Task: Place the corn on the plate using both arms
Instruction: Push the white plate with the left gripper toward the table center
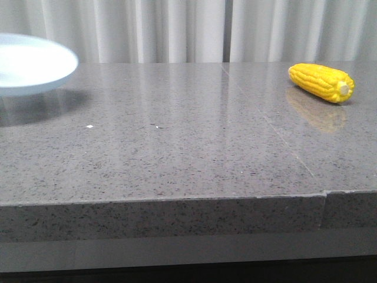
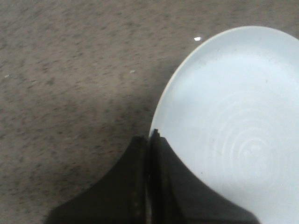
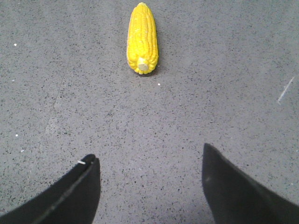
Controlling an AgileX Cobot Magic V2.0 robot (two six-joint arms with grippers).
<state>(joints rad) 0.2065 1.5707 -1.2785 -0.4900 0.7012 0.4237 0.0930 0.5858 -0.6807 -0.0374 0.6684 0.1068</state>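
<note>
The yellow corn lies on its side at the far right of the grey table, its pale stub end towards the front. The pale blue-white plate is at the far left, held above the table with its shadow beneath it. In the left wrist view my left gripper is shut on the rim of the plate. In the right wrist view my right gripper is open and empty over bare table, with the corn some way ahead of the fingertips, stub end facing them. Neither arm shows in the front view.
The grey speckled stone table has its front edge near the bottom of the front view, with a seam running through its right part. White curtains hang behind the table.
</note>
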